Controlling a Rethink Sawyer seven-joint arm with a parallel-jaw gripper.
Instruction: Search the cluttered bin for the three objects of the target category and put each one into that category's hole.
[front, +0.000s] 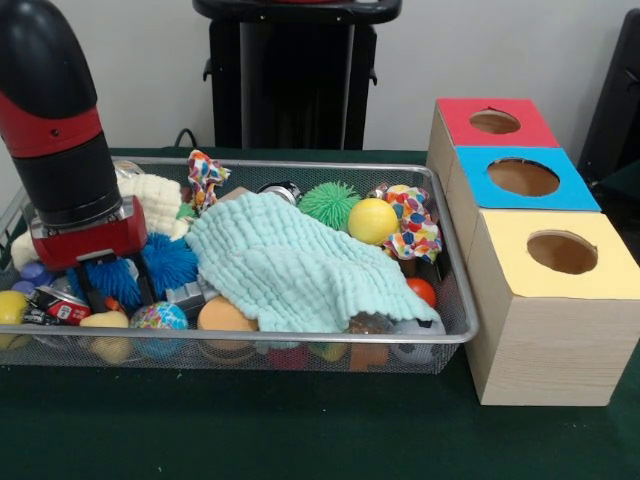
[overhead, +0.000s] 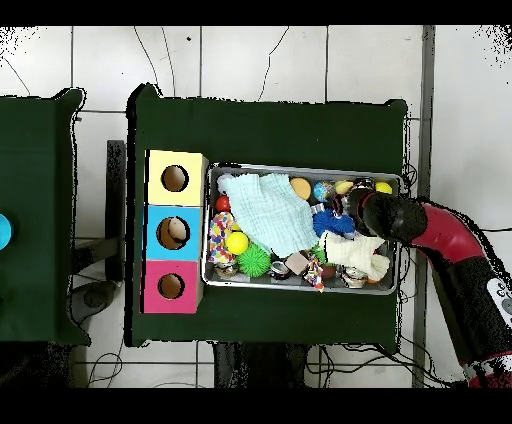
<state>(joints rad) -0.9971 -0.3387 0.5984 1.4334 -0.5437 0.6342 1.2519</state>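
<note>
My gripper (front: 115, 288) is down in the left end of the wire bin (front: 300, 340), open, with its black fingers (front: 88, 290) set apart over a blue spiky ball (front: 165, 262). I cannot tell whether they touch the ball. From above, the gripper (overhead: 350, 208) is at the bin's right end, next to the same blue spiky ball (overhead: 335, 222). Three wooden boxes stand beside the bin, each with a round hole in its top: a red box (front: 497, 122), a blue box (front: 523, 177) and a yellow box (front: 560, 252).
A mint cloth (front: 290, 270) covers the bin's middle. Around it lie a yellow ball (front: 372, 221), a green spiky ball (front: 328, 203), an orange ball (front: 225, 315), a patterned ball (front: 158, 318), a rope toy (front: 412, 222), a cream cloth (front: 155, 200) and a can (front: 55, 305).
</note>
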